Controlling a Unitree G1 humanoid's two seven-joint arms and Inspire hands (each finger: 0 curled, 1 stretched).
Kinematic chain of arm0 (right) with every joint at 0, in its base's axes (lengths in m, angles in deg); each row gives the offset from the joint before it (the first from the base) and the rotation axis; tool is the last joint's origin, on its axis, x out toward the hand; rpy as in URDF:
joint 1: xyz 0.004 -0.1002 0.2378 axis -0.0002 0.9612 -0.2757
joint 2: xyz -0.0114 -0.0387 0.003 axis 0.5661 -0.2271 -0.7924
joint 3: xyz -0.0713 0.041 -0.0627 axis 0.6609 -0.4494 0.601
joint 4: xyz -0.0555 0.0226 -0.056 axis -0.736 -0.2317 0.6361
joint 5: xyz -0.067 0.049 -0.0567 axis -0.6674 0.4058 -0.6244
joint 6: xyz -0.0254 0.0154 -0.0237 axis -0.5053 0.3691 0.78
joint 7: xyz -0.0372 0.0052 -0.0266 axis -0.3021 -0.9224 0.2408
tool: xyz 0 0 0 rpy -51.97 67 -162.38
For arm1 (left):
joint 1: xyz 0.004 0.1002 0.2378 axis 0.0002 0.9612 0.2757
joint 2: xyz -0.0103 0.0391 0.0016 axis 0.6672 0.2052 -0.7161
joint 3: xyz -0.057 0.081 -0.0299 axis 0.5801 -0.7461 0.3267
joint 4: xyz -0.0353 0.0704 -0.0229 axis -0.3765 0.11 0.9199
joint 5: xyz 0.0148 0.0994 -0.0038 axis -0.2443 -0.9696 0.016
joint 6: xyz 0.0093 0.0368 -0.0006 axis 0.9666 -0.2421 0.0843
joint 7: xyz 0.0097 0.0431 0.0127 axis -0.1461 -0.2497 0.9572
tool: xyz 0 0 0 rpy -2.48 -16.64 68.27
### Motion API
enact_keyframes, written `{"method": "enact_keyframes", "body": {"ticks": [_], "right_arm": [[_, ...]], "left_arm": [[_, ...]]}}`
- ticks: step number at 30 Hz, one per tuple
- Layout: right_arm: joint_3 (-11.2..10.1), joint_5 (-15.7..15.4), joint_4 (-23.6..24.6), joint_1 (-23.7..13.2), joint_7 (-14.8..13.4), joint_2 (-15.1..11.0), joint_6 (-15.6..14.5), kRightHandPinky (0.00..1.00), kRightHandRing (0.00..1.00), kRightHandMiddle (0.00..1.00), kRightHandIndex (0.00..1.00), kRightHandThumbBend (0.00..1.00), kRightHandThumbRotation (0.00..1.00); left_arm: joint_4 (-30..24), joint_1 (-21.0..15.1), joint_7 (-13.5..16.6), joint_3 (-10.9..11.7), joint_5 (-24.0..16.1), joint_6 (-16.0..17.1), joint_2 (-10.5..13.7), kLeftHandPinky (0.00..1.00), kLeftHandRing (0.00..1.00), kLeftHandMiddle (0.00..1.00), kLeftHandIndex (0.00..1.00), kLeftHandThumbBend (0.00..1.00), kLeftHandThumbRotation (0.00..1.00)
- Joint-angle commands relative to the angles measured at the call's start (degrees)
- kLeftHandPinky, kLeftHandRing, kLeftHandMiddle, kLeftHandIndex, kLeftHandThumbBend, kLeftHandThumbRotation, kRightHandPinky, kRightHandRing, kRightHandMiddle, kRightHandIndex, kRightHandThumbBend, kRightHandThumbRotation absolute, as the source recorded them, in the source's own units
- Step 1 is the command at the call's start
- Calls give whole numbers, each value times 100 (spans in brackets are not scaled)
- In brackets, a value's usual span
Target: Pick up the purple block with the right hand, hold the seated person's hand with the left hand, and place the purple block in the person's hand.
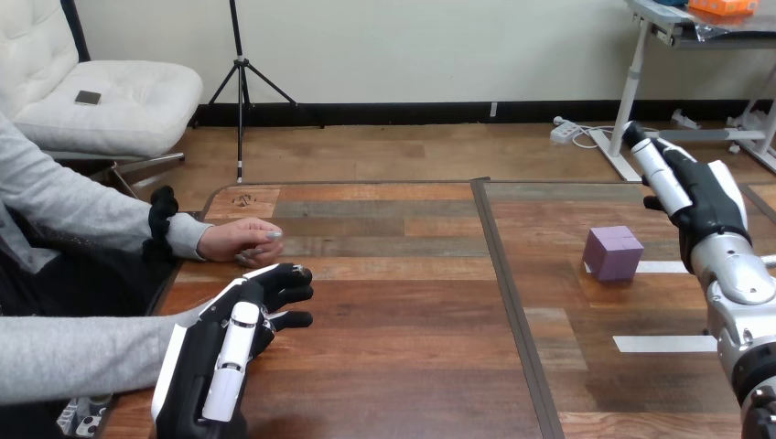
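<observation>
I see the purple block (613,252) sitting on the table (393,347), right of centre, with nothing touching it. My right hand (705,201) hangs just right of it, fingers straight, holding nothing. My left hand (220,357), at lower left, covers the end of a grey sleeve (73,352); I cannot tell its grip. The person's hand (240,242) rests just above it.

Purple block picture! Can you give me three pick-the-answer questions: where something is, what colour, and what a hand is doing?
1. The block sits on: A the table's right half; B its left half; C its near edge.
2. The block is: A green; B purple; C red.
3. The right hand is: A squeezing the block; B open beside the block; C a fist.
Answers: 1 A, it lies near the right hand. 2 B, its faces are purple. 3 B, straight fingers, a gap to the block.
</observation>
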Motion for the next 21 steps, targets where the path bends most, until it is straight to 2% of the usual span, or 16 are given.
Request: {"method": "enact_keyframes", "body": {"ticks": [1, 3, 5, 10, 17, 21], "right_arm": [[144, -119, 9, -378, -86, -87, -66, 86, 93, 95, 91, 77, 81], [182, -151, 11, -388, -76, -90, -141, 85, 93, 95, 92, 78, 75], [210, -170, 13, -398, -53, -92, -213, 84, 94, 96, 93, 86, 67], [438, -406, 7, -438, -24, -122, -449, 83, 94, 97, 96, 95, 59], [548, -518, 21, -464, -52, -86, -668, 79, 92, 96, 98, 99, 45], [733, -714, -3, -479, -186, -62, -851, 77, 91, 96, 98, 100, 40]], "left_arm": [[-243, -177, -22, -11, -24, 152, 16, 64, 73, 72, 66, 28, 87], [-252, -174, -11, -11, -34, 146, 15, 64, 73, 72, 66, 28, 87], [-279, -164, 11, -13, -52, 124, 10, 64, 73, 72, 66, 27, 87], [-247, -180, 0, -14, -48, 154, 14, 62, 73, 72, 66, 27, 85], [-70, -258, -49, 1, -30, 281, 22, 58, 72, 72, 65, 30, 75], [18, -296, -112, 9, 9, 314, 49, 57, 72, 72, 64, 33, 69]]}}
